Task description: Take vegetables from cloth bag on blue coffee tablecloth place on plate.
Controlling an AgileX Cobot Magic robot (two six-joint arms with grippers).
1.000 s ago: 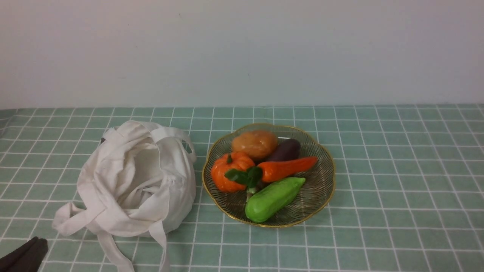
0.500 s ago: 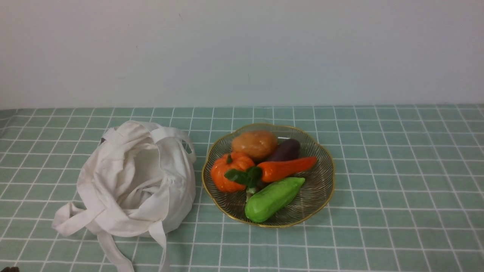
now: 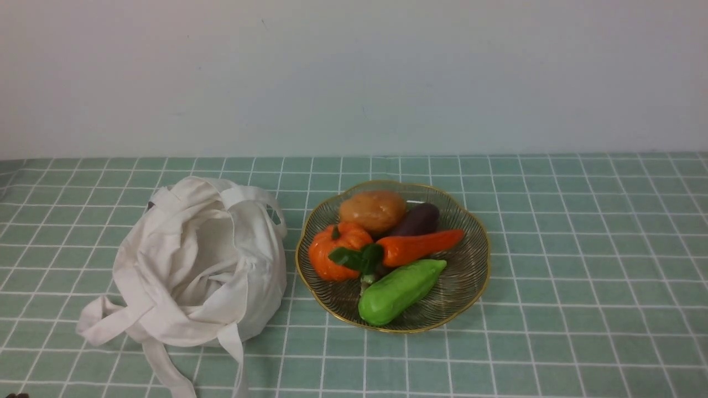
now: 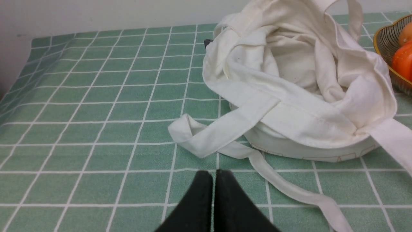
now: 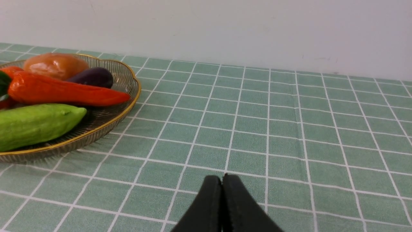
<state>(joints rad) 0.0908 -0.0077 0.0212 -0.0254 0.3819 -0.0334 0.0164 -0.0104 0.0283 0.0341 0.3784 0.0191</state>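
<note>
Since the earlier frame the left gripper has drawn back almost out of the front view, leaving a dark sliver at the lower left corner; bag and plate have not shifted. Its fingers are closed with nothing between them, and the right gripper is closed and bare too. The red chili pepper lies on the plate at the picture's centre, its long axis running from the leaves at left to the tip at right, slightly raised. The cloth bag slumps at centre left, nearer the left arm, its mouth showing only folds. The job looks finished; any further reach would go up and rightward from that corner to the bag.
</note>
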